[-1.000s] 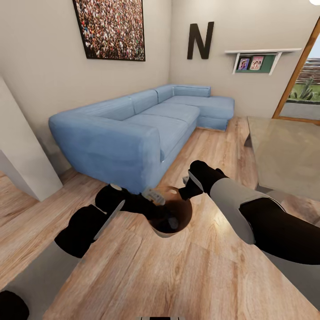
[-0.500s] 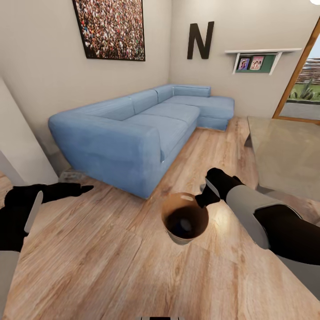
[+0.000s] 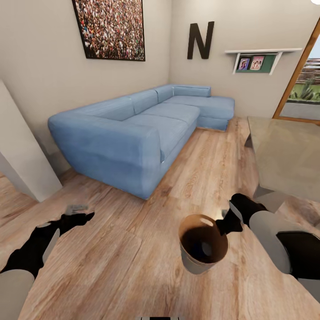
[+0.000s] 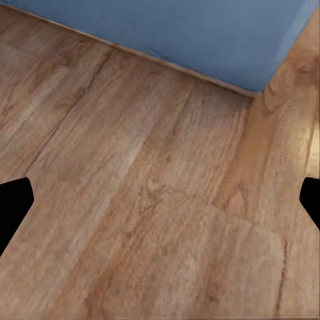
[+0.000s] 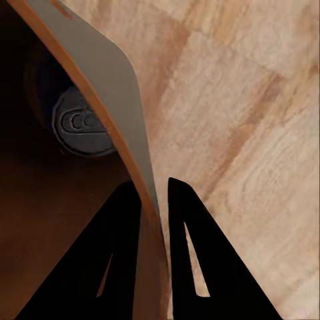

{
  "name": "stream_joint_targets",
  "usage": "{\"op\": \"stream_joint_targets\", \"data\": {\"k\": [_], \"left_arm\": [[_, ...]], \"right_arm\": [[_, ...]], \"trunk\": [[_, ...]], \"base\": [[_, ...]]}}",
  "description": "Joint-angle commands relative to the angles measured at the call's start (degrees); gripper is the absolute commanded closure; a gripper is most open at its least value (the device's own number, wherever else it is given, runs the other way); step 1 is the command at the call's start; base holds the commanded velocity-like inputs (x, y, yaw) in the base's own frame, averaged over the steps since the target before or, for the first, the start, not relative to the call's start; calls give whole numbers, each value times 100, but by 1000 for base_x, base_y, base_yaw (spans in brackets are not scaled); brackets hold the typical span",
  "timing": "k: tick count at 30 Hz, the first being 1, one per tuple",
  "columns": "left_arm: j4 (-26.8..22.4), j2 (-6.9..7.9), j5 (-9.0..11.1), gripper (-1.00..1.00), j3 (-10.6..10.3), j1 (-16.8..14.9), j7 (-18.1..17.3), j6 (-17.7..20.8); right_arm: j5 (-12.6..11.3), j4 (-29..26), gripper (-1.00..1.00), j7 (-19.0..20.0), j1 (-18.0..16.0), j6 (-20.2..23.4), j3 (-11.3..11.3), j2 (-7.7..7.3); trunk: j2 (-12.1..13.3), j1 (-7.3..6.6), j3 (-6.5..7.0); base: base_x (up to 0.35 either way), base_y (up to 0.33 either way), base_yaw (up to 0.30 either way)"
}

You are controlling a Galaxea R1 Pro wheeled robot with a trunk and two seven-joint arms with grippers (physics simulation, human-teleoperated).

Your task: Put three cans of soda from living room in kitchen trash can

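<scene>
Here the right gripper (image 5: pixel 155 220) is pinched shut on the wall of the bin (image 3: pixel 192 260), one finger inside the rim and one outside, holding it above the wood floor (image 3: pixel 124 266) near the sofa (image 3: pixel 129 133). The left gripper (image 4: pixel 160 203) hangs empty, fingers spread wide, over bare floor. That thin one-sided rim grip looks risky: a jolt could tilt or slip the bin and spill it. The right wrist view shows a can (image 5: pixel 83 127) inside, grey top up; the head view gives only a dark interior.
</scene>
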Motion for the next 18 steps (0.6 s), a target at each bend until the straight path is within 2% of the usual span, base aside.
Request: {"op": "stream_joint_targets", "data": {"k": [1, 6, 9, 18], "left_arm": [[31, -9, 11, -100, 0, 94, 2, -149], [69, -22, 53, -100, 0, 269, 8, -354], [84, -73, 22, -100, 1, 483, 6, -644], [285, -167, -8, -100, 0, 632, 2, -950]], "right_arm": [[-152, -19, 100, 39, 28, 15, -200, -51], [-152, -8, 100, 48, 94, 15, -326, -193], [-149, -9, 100, 54, 262, 15, -358, -273], [-145, -15, 100, 42, 411, 15, -372, -360]], "trunk": [[-1, -1, 2], [-1, -1, 2], [-1, -1, 2], [-1, -1, 2]], "base": [[0, 0, 0], [0, 0, 0], [0, -82, 0], [0, -251, 0]]}}
